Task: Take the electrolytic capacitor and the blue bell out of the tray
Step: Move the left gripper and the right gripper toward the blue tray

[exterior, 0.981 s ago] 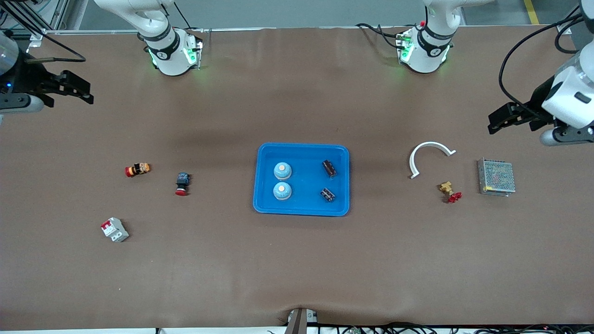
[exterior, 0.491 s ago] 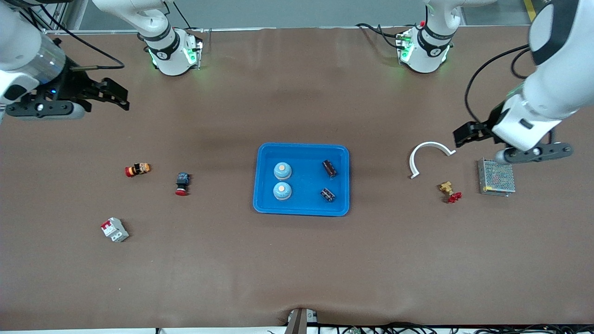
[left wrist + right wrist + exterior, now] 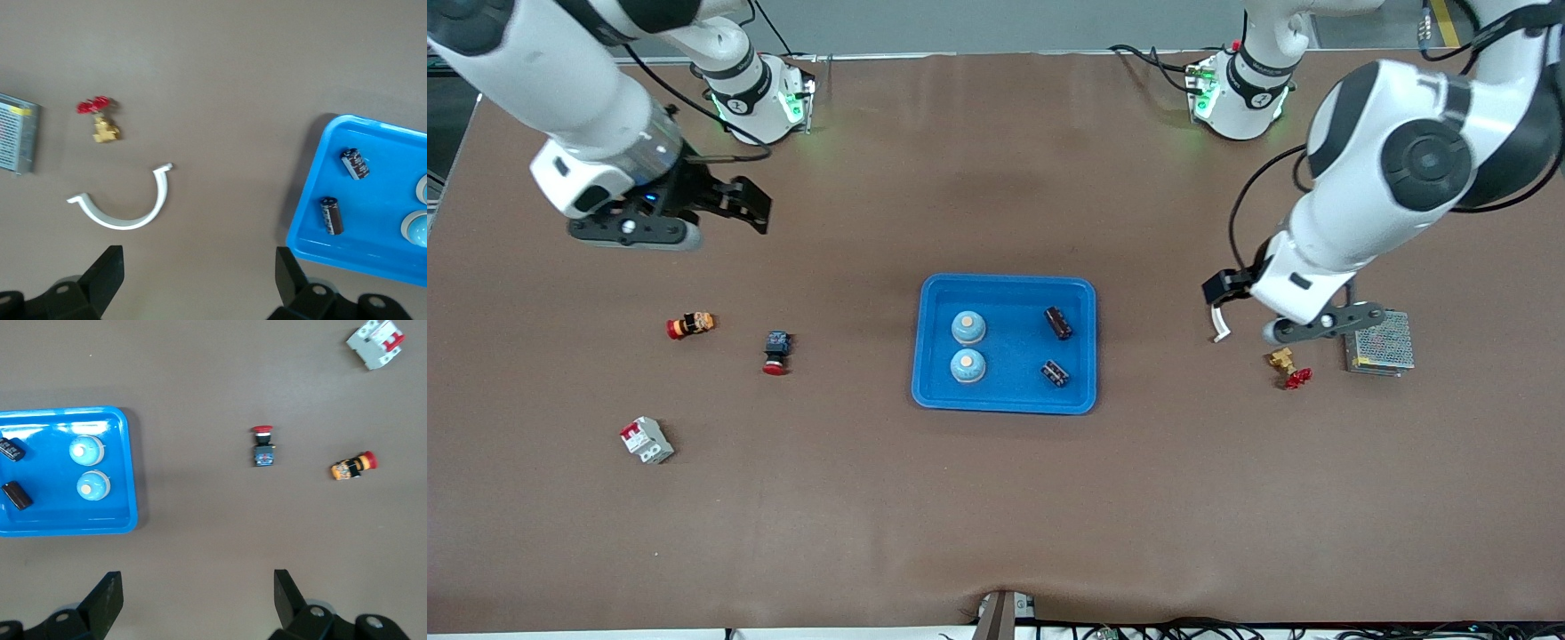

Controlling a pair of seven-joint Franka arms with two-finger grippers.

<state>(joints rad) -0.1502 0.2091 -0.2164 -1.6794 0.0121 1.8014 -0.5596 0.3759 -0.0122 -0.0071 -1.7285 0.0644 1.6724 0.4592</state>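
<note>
Tray (image 3: 1005, 404): blue, mid-table, holding all four task items
Bells (image 3: 967, 327): two, side by side at the tray's right-arm end
Capacitors (image 3: 1058, 323): two, lying at the tray's left-arm end
Left gripper (image 3: 1221, 289): jaws wide apart, empty, over the white curved clip (image 3: 127, 215)
Right gripper (image 3: 743, 204): jaws wide apart, empty, over bare table toward the right arm's end

The left arm hides most of the white curved bracket (image 3: 1217, 327) in the front view.
</note>
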